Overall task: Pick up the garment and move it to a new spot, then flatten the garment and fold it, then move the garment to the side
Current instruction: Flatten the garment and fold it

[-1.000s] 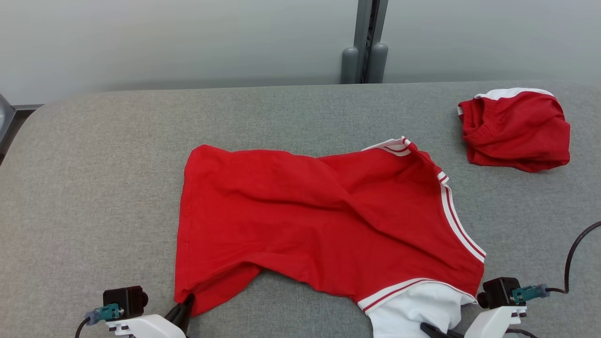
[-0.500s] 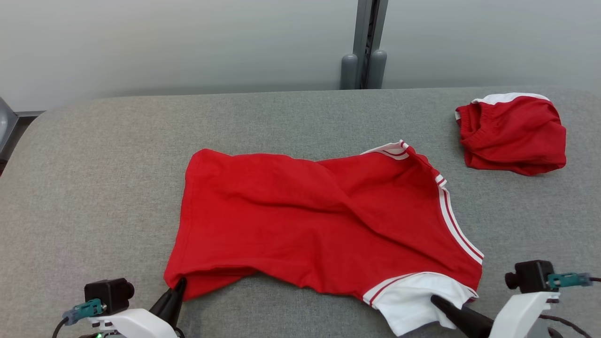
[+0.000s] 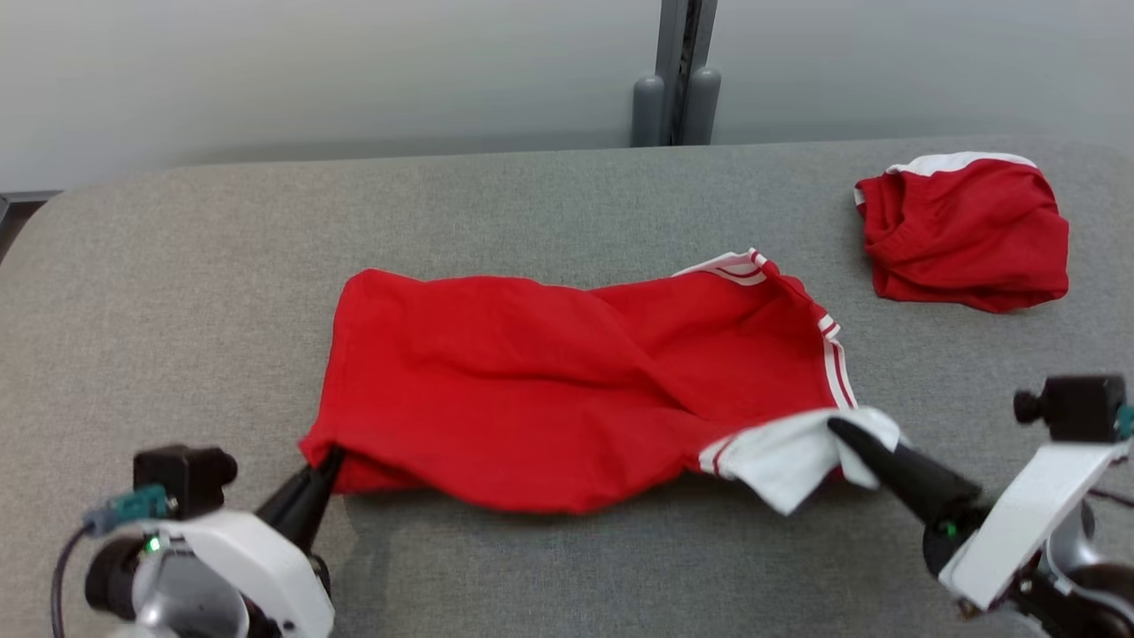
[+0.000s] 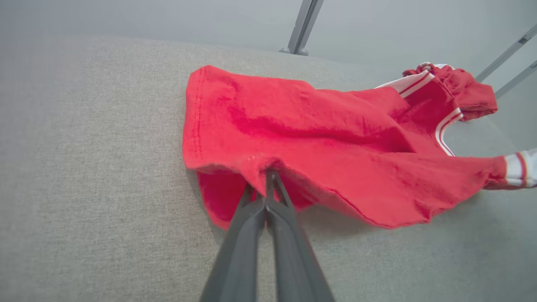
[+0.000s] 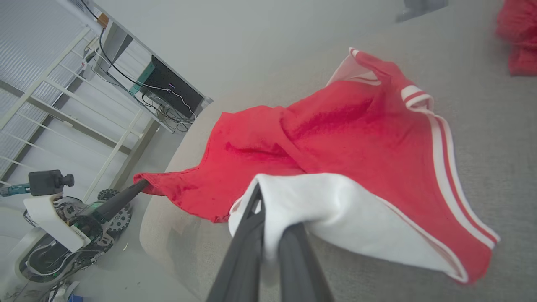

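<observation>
- The red jersey garment with white striped trim (image 3: 549, 390) lies across the middle of the grey fabric-covered table (image 3: 177, 292), with its far edge on the surface and its near edge lifted off it
- My left gripper (image 3: 330, 456) is clamped on the garment's near left corner; the left wrist view gives me both fingers pressed together with red hem pinched at their tips and loose cloth hanging beneath
- My right gripper (image 3: 842, 430) is clenched on the white sleeve panel at the near right corner; from the head camera I get one dark finger poking into white cloth, while the right wrist view lets me see that cloth caught between both fingers
- The right wrist view also takes in the left gripper from across the garment, the near edge sagging in the air between the two grips, and a dark screen with cables (image 5: 174, 90) on a rack beyond the table
- From the head camera, a second red garment with a white band, bunched up (image 3: 966, 230), sits well apart at the table's far right, and a grey post (image 3: 673, 80) stands behind the far edge
</observation>
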